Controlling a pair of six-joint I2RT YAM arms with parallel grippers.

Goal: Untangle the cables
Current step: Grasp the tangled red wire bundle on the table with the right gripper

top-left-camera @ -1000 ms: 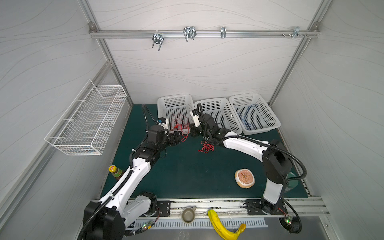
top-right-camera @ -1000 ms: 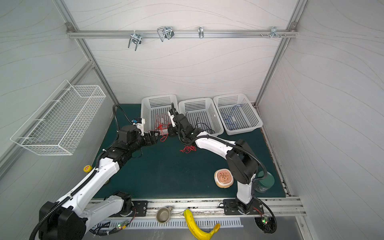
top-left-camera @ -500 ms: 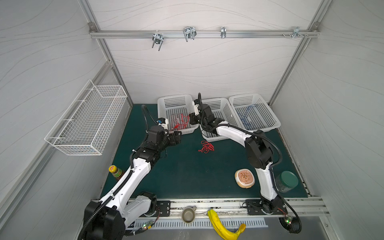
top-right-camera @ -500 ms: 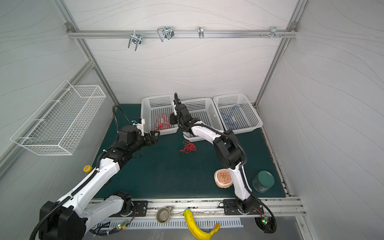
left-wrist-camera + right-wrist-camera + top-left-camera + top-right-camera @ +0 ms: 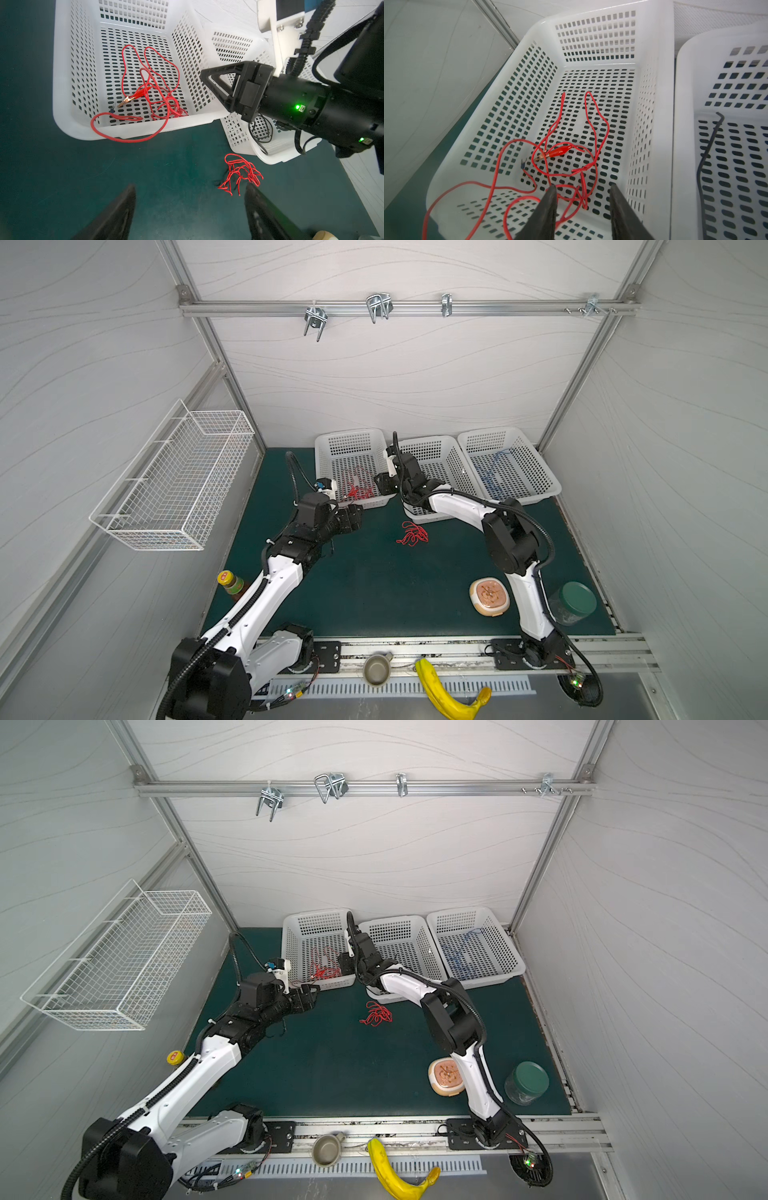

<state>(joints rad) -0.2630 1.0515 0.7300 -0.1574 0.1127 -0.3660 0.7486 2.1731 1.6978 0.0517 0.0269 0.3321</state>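
- Left basket [image 5: 662, 104]: right gripper [image 5: 582, 185] hangs over it, jaws apart, nothing held; a snagged lift could drag or tip it.
- Red cable [image 5: 126, 141] lies inside, one loop draped over the rim onto the mat [image 5: 365, 580]; it could slide out.
- Red tangle [image 5: 411, 534] sits on the mat between the arms; left gripper [image 5: 189, 185], spread wide and empty, may pinch several strands, tightening knots.
- Clip [image 5: 559, 151] may hook a slot.

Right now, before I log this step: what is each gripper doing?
Left gripper: open, empty.
Right gripper: open, gripping nothing, poised over the red cable in the white basket.
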